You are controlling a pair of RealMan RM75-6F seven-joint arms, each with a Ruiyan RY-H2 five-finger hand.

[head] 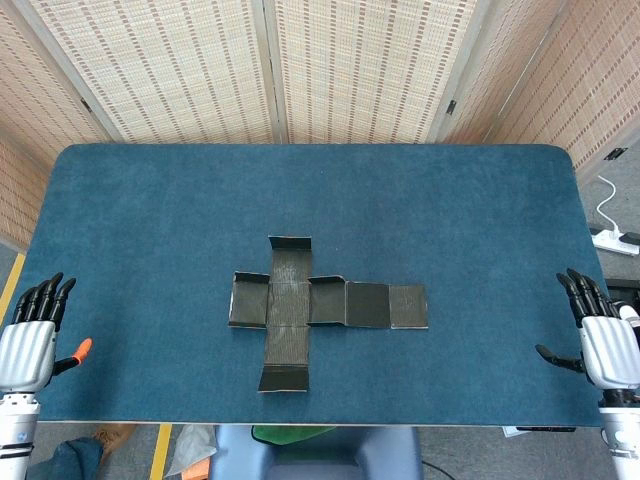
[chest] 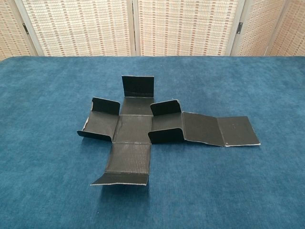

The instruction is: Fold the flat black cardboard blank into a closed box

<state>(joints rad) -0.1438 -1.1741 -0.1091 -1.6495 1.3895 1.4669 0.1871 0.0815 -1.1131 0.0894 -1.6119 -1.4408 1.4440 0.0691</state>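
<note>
Folding not yet begun: the box is unformed and both hands are off it.

The left hand (head: 28, 345) rests released at the table's (head: 150, 200) near-left edge, holding nothing; the black cardboard blank (head: 320, 305) lies mid-table, cross-shaped, its small flaps tilted up; the right hand (head: 605, 340) sits released, well apart. Every wall and the lid remain to fold.

Left hand (head: 28, 345), right hand (head: 606, 340): fingers extended, empty.
</note>
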